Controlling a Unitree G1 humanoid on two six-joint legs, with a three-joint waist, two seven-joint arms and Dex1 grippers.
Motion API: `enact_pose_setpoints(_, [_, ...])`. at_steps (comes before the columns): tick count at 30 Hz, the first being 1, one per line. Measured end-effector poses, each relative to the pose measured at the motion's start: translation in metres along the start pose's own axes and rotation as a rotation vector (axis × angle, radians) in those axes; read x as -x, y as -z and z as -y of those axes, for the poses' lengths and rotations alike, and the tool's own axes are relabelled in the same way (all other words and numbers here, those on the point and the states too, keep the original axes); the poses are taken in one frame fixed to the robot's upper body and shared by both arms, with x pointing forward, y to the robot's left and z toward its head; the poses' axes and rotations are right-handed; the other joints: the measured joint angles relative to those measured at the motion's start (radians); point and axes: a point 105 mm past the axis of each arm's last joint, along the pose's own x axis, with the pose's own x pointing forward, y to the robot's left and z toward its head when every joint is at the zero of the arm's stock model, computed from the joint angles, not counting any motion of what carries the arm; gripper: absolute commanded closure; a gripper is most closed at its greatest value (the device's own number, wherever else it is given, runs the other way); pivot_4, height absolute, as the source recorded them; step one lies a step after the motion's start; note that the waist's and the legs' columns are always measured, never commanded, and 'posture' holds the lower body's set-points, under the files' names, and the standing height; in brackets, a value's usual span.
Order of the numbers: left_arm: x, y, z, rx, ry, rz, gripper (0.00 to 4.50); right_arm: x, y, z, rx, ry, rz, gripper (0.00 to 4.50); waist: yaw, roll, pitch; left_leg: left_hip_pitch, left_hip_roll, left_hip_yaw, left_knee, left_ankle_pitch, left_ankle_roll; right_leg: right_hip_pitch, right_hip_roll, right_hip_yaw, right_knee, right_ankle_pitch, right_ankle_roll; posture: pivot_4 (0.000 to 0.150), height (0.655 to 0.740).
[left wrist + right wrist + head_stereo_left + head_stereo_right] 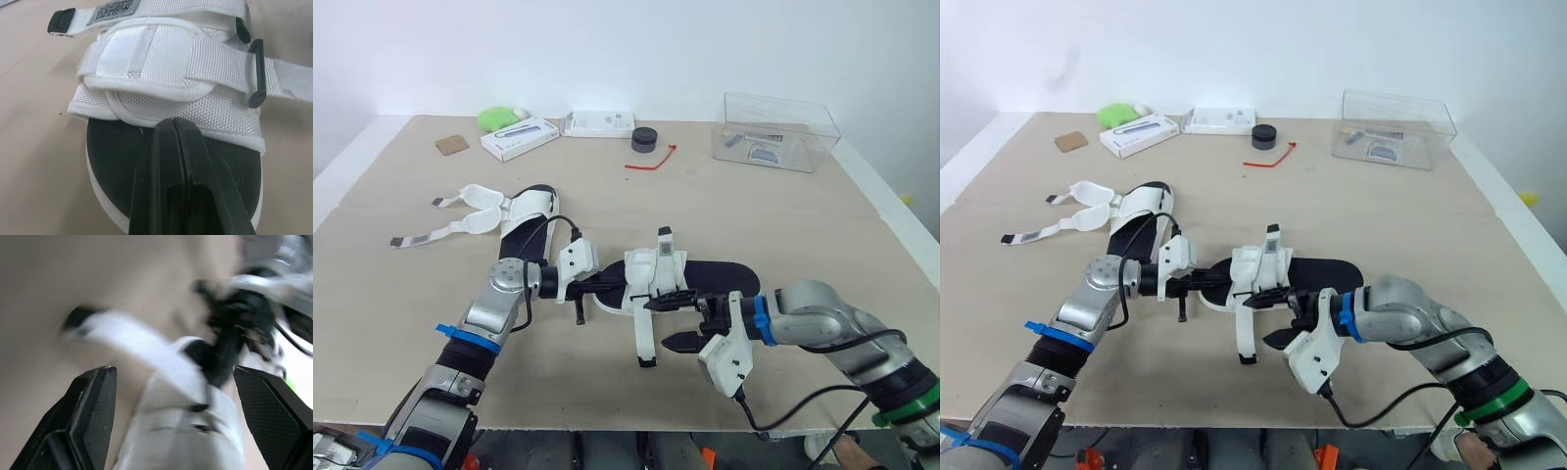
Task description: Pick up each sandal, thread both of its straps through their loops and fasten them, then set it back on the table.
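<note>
Where left claw (174,122) crosses, sandal (166,63) footbed is hidden.

The table (754,220) holds a far sandal (534,204), a near sandal (720,280) and a clear box (773,132).

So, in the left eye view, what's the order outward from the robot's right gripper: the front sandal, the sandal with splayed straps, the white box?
1. The front sandal, right at the right gripper, front centre.
2. The sandal with splayed straps, further back on the left.
3. The white box, far back left.
</note>
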Motion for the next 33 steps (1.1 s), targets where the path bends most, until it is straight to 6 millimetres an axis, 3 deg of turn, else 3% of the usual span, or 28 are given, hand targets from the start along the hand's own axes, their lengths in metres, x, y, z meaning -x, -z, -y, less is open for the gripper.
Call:
enact_pose_setpoints(3, [0.000,0.000,0.000,0.001,-0.001,-0.001,4.50,-0.002,0.001,-0.002,0.073,0.001,0.023,0.44,0.000,0.000,0.000,0.000,0.000,-0.001,0.000,0.000,0.000,0.000,0.000,0.000,0.001,0.000,-0.001,0.150,0.7400])
enact_pose_setpoints(12, [0.002,0.001,-0.001,0.001,-0.005,-0.005,4.50,-0.019,-0.004,0.025,0.136,0.070,0.098,0.44,-0.001,0.000,0.000,0.002,0.001,-0.001,0.000,0.001,-0.001,0.001,0.000,0.000,0.002,0.000,-0.003,0.150,0.7400])
enact_pose_setpoints(13, [0.002,0.001,-0.001,0.002,-0.005,-0.006,4.50,-0.020,-0.004,0.027,0.119,0.067,0.109,0.96,-0.001,0.000,0.000,0.003,0.001,-0.001,0.000,0.001,-0.001,0.002,0.000,0.000,0.002,0.000,-0.003,0.150,0.7400])
enact_pose_setpoints(14, [0.002,0.001,-0.001,0.002,-0.005,-0.006,4.50,-0.020,-0.003,0.028,0.101,0.066,0.111,1.10,-0.001,0.000,0.000,0.003,0.001,-0.001,0.000,0.001,-0.001,0.002,0.000,0.000,0.002,0.000,-0.003,0.150,0.7400])
enact_pose_setpoints(20, [0.004,0.003,-0.001,0.004,-0.009,-0.016,4.50,-0.019,-0.002,0.028,-0.017,0.067,0.129,4.12,0.000,0.000,0.000,0.003,0.001,-0.001,0.000,0.001,0.000,0.002,0.000,0.000,0.003,0.000,-0.003,0.150,0.7400])
enact_pose_setpoints(21, [0.004,0.003,-0.001,0.004,-0.009,-0.016,4.50,-0.018,-0.002,0.027,-0.053,0.073,0.135,4.47,0.000,0.000,0.000,0.003,0.001,-0.001,0.000,0.001,-0.001,0.002,0.000,-0.001,0.003,0.000,-0.003,0.150,0.7400])
enact_pose_setpoints(23, [0.004,0.003,-0.001,0.004,-0.009,-0.016,4.50,-0.018,-0.001,0.026,-0.133,0.089,0.142,4.47,0.000,0.000,0.000,0.004,0.001,-0.001,0.000,0.001,0.000,0.002,0.000,-0.001,0.003,0.000,-0.004,0.150,0.7400])
enact_pose_setpoints(26, [0.005,0.003,-0.002,0.003,-0.011,-0.020,4.50,-0.021,0.003,0.025,-0.417,0.137,0.155,4.47,0.000,0.000,0.000,0.005,0.002,-0.001,0.000,0.001,0.000,0.003,-0.001,-0.001,0.004,0.000,-0.005,0.150,0.7400])
enact_pose_setpoints(27, [0.006,0.003,-0.002,0.003,-0.012,-0.021,4.50,-0.021,0.005,0.028,-0.507,0.155,0.160,4.47,0.000,0.000,0.000,0.005,0.002,0.000,0.000,0.001,-0.001,0.002,-0.002,-0.001,0.004,0.001,-0.005,0.150,0.7400])
enact_pose_setpoints(28, [0.006,0.003,-0.002,0.002,-0.012,-0.022,4.50,-0.021,0.011,0.043,-0.724,0.238,0.177,4.47,-0.001,0.000,0.000,0.005,0.004,0.000,0.000,0.001,-0.001,0.002,-0.005,-0.002,0.004,0.002,-0.008,0.150,0.7400])
enact_pose_setpoints(33, [0.006,0.004,-0.003,0.003,-0.013,-0.023,4.50,-0.021,0.027,0.066,-1.139,0.330,0.184,4.47,0.000,0.000,0.000,0.006,0.006,-0.001,0.000,0.003,-0.003,0.002,-0.004,-0.004,0.005,0.004,-0.012,0.150,0.7400])
